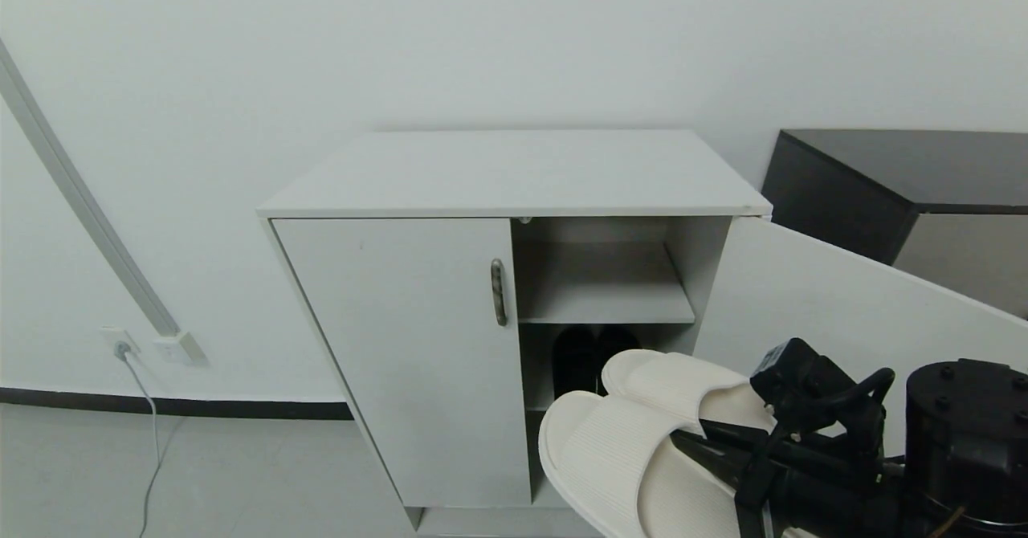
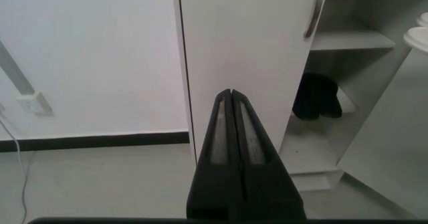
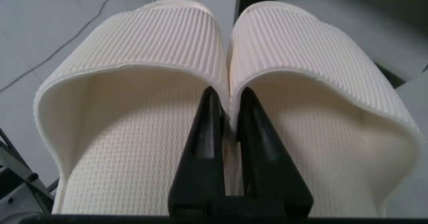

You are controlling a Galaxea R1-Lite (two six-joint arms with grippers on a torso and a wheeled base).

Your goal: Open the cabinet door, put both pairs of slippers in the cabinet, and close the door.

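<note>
A white cabinet (image 1: 514, 173) stands against the wall, its left door (image 1: 401, 353) closed and its right door (image 1: 851, 313) swung open. A black pair of slippers (image 1: 590, 359) sits on the lower shelf, also seen as black slippers (image 2: 317, 97). My right gripper (image 1: 699, 442) is shut on a pair of cream slippers (image 1: 642, 434), pinching their inner edges together in front of the open side. In the right wrist view the gripper (image 3: 229, 100) grips between the two cream slippers (image 3: 154, 97). My left gripper (image 2: 231, 93) is shut and holds nothing, low in front of the closed door.
An upper shelf (image 1: 602, 289) inside the cabinet is bare. A dark cabinet (image 1: 899, 193) stands at the right behind the open door. A wall socket (image 1: 120, 345) with a cable hangs at the left above the floor.
</note>
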